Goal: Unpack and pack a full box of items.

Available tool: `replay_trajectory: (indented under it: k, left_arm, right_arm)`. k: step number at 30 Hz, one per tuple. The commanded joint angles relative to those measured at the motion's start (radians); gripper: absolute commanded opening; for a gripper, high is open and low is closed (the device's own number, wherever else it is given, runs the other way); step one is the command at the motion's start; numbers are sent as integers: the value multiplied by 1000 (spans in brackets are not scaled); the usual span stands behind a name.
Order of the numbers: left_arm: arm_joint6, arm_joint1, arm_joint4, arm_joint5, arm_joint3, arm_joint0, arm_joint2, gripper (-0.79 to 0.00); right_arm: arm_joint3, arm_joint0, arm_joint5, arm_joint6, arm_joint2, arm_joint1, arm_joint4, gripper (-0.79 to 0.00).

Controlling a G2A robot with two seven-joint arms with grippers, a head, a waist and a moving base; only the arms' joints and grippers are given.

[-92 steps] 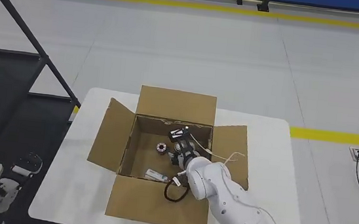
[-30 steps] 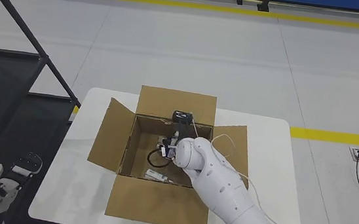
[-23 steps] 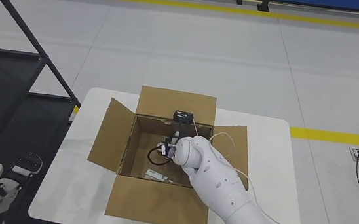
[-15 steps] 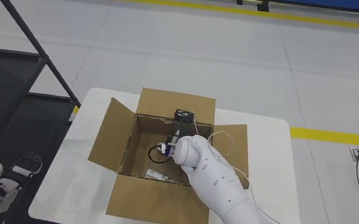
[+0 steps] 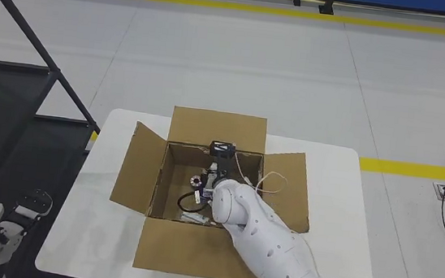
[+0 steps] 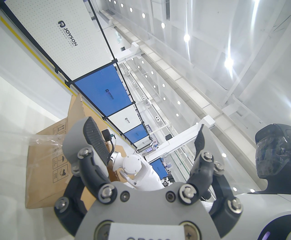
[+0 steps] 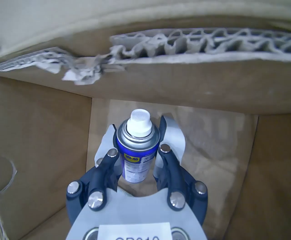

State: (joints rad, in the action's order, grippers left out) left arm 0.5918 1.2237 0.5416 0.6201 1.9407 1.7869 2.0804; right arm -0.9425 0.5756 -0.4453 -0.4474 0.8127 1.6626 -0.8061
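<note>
1. Gripping the spray can by its body, my right pincer is clamped on it inside the box.
2. The can's long axis runs across the fingers, with the cap aimed at the box's wall below the torn rim.
3. I judge that any lift must clear that rim.
4. My left pincer hangs agape outside the box, farther from the can.

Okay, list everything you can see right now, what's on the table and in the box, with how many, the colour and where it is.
cardboard box: one, brown, flaps open, on the table
table: one, white, under the box
spray can: one, blue with white cap, inside the box, held
round item: one, dark, on the box floor
flat item: one, white, on the box floor
right gripper: one, shut on the spray can, inside the box
left gripper: one, open, empty, outside the box
</note>
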Motion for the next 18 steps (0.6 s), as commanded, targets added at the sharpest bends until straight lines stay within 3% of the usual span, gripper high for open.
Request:
replay_trajectory:
  k: [1,7,12,18]
  left_arm:
    - [0,0,0,0,0,0,0,0]
    - [0,0,0,0,0,0,0,0]
    - [0,0,0,0,0,0,0,0]
    - [0,0,0,0,0,0,0,0]
  right_arm:
    - [-123,72,-2,14,31,-24,-59,-785]
    - [-449,290,87,157,132,-82,-204,-785]
    - [-647,483,165,455,229,-112,-277,-785]
    - [-779,672,196,827,381,-131,-269,-785]
